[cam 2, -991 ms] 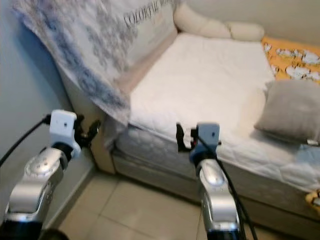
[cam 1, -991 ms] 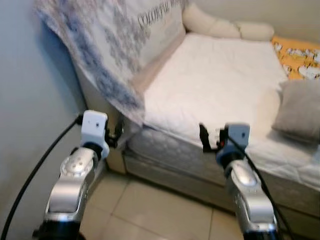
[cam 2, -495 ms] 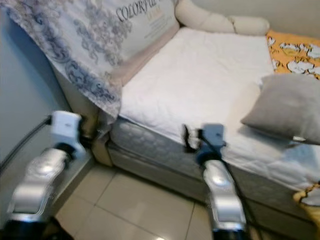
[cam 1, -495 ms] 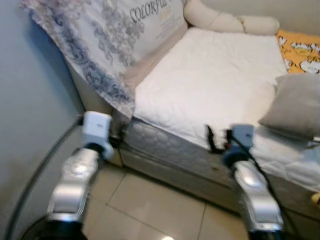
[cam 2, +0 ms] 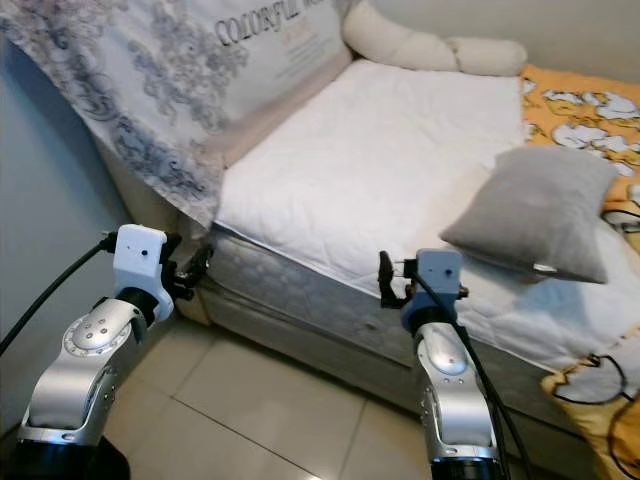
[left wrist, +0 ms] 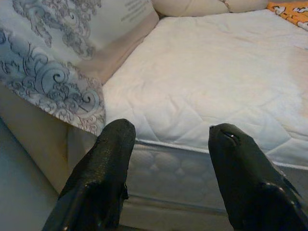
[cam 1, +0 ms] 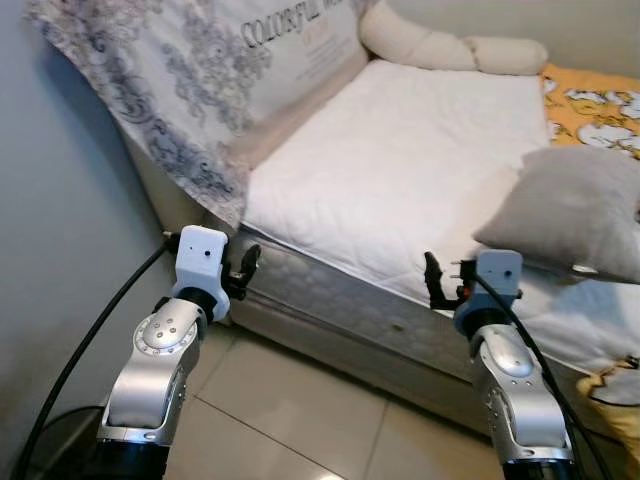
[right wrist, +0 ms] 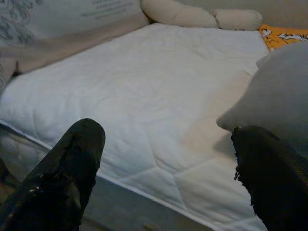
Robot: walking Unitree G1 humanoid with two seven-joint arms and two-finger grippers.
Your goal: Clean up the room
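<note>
Right jaws beside grey pillow (right wrist: 281, 96)

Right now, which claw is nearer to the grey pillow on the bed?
Right. The right claw is just beside the grey pillow, near the mattress edge; the left claw is far away, at the bed's corner.

Left gripper (left wrist: 168, 144): two black fingers (left wrist: 103, 178) spread wide apart, nothing between them. Past the fingers lies a white quilted mattress (left wrist: 207, 82), its stitched side panel (left wrist: 163, 173) visible in the gap. A grey-and-white patterned cloth (left wrist: 53, 82) hangs over the bed end next to the near corner of the mattress, with printed lettering too small to read. Cream bolster pillows (left wrist: 192, 6) lie along the far edge. An orange patterned cover (left wrist: 293, 8) shows at the far corner.
</note>
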